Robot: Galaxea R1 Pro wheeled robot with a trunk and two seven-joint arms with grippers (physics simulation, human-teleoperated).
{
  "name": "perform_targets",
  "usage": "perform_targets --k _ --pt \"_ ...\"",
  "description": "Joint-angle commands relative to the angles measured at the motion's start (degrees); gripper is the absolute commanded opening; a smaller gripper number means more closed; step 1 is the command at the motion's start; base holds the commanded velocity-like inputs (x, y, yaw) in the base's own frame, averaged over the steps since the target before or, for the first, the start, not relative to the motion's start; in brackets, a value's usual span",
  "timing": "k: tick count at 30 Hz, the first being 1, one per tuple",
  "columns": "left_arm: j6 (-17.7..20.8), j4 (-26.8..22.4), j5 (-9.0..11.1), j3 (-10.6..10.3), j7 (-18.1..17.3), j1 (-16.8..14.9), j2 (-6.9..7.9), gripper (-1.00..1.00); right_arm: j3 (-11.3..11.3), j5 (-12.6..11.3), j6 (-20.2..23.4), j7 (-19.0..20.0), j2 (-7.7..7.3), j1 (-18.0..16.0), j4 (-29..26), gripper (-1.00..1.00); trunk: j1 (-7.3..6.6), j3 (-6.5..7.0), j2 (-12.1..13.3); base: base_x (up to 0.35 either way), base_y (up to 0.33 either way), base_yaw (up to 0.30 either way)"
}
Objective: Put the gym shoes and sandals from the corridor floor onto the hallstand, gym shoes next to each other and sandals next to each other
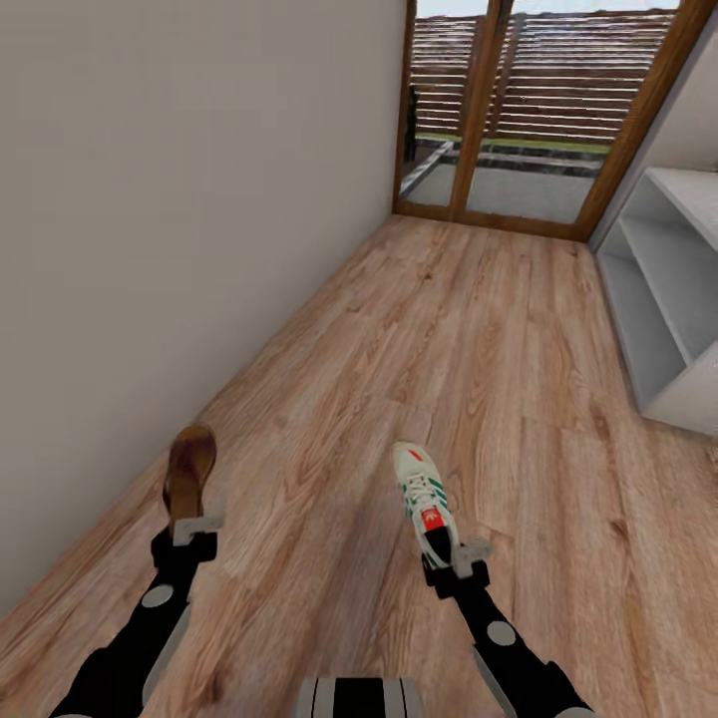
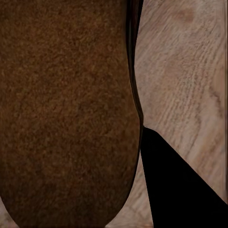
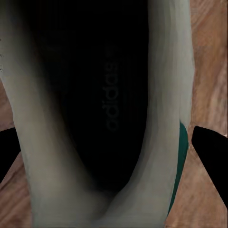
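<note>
The robot has two glossy black arms with grey round joint discs (image 1: 157, 596), light-grey bracketed grippers (image 1: 196, 526), and a grey-and-black banded trunk segment (image 1: 359, 696).

The floor (image 1: 419, 329) is light brown wood-grain planks, running ahead of both claws to a glass door (image 1: 519, 110). The grey rack (image 1: 666, 299) stands on it, ahead and to the right of the right claw (image 1: 454, 563), well apart.

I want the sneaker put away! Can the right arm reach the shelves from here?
Probably not yet. The right gripper holds the sneaker, but the shelves stand well ahead to the right, with open floor between.
</note>
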Motion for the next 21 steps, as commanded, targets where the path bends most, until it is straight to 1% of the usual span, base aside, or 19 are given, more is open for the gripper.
perform_targets --k 1,2,3,4,7,8,9,13,16,21 --pt "-2.2 0.0 0.1 -0.2 0.3 1.4 0.0 -1.0 0.2 0.7 -1.0 -1.5 -0.25 0.9 0.1 -1.0 -0.03 0.29 0.0 0.0 0.0 -0.077" --pt "-4.6 0.0 0.1 -0.2 0.4 3.4 -0.05 -1.0 0.2 0.7 -3.3 -3.2 -0.52 3.0 0.1 -1.0 -0.06 0.6 0.0 0.0 0.0 -0.08" --pt "-5.6 0.1 0.1 -0.2 0.4 4.6 -0.07 -1.0 0.2 0.7 -4.0 -3.5 -0.56 3.6 0.1 -1.0 -0.09 0.92 0.0 0.0 0.0 -0.08" --pt "-6.5 0.1 0.2 -0.2 0.4 6.3 -0.09 -1.0 0.2 0.7 -6.2 -4.6 -0.72 5.3 0.1 -1.0 -0.11 1.23 0.0 0.0 0.0 -0.081" --pt "-7.2 0.3 0.3 -0.2 0.4 8.7 -0.12 -1.0 0.2 0.7 -8.7 -6.2 -1.15 7.4 0.2 -1.0 -0.19 2.16 0.1 0.0 0.0 -0.081" --pt "-7.6 1.1 0.3 -0.2 0.4 10.3 -0.25 -1.0 0.2 0.7 -9.8 -7.4 -1.52 8.7 0.2 -1.0 -0.22 2.47 0.1 0.0 0.0 -0.082" --pt "-8.0 1.9 0.4 -0.2 0.4 10.9 -0.39 -1.0 0.2 0.7 -10.2 -7.8 -1.72 9.3 0.2 -1.0 -0.24 2.78 0.1 0.0 0.0 -0.082" --pt "-9.8 5.8 1.2 -0.2 0.4 12.0 -0.68 -1.0 0.2 0.8 -10.9 -8.5 -2.49 11.0 1.1 -1.0 -0.34 4.02 0.2 0.0 0.0 -0.082" --pt "-11.8 8.8 1.6 -0.2 0.3 12.2 -0.77 -1.0 0.2 0.6 -11.2 -8.6 -3.47 11.4 3.5 -1.0 -0.42 4.96 0.2 0.0 0.0 -0.082" --pt "-13.7 11.5 1.7 -0.2 0.6 12.2 -0.85 -1.0 0.2 0.6 -13.7 -8.7 -3.92 11.6 6.0 -1.0 -0.55 6.51 0.3 0.0 0.0 -0.082"
